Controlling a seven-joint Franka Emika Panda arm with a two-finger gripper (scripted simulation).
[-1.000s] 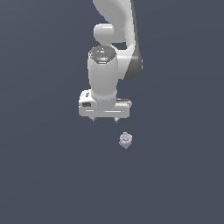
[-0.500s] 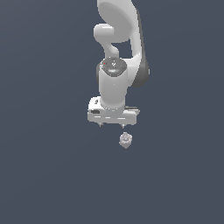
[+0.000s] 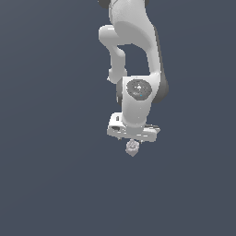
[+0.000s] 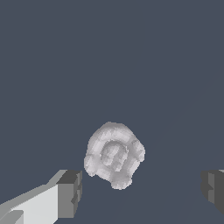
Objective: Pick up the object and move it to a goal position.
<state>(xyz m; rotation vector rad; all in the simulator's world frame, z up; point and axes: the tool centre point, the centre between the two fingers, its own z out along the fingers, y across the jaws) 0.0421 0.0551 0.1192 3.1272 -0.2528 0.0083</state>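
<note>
The object (image 3: 132, 147), a small pale grey-white lump with a ringed, knobbly face, is seen resting on the plain dark slate-grey surface (image 3: 50, 175). Every place is given relative to the object. In the exterior view the gripper (image 3: 132, 138) is held directly above it, with the white hand body so close over it that the upper edge of the object is met by the underside of the hand; whether they touch cannot be told. The white arm (image 3: 133, 41) is seen rising from there to the upper edge of the picture. In the wrist view the object (image 4: 114, 155) is seen between the two dark fingertips (image 4: 70, 193), which are spread wide apart, one on either side, with a clear gap left to the object on the right but only a sliver on the left. Nothing is held by the gripper (image 4: 142, 188), and the object is not gripped
</note>
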